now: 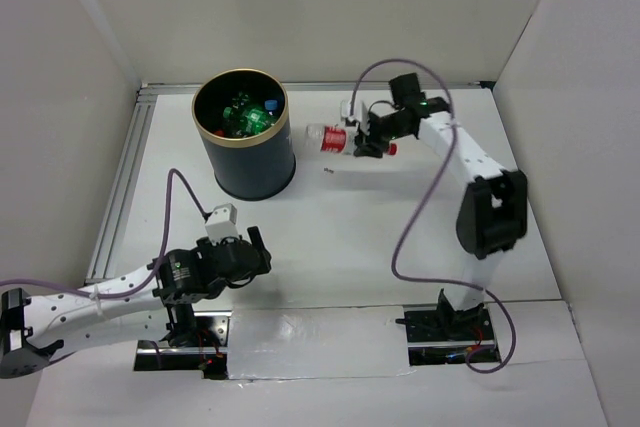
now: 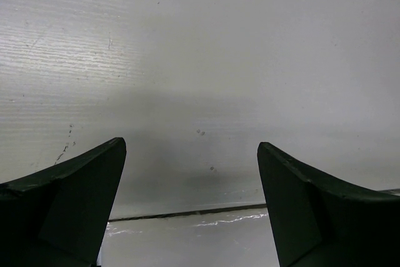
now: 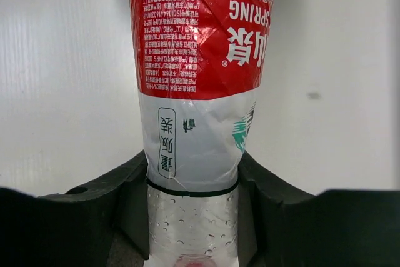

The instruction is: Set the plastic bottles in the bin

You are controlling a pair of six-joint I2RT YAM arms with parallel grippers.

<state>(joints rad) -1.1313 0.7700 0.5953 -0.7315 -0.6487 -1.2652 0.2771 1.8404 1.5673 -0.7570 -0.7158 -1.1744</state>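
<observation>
The dark bin with a gold rim stands at the back left and holds several bottles, green and clear. My right gripper is shut on a clear bottle with a red label and a red cap, held lying sideways just right of the bin. In the right wrist view the fingers clamp the bottle near its neck. My left gripper is open and empty, low over the table near the front left; its view shows both fingers over bare table.
White walls close in the table on three sides. A metal rail runs along the left edge. A tape seam crosses the table near the front. Purple cables loop over both arms.
</observation>
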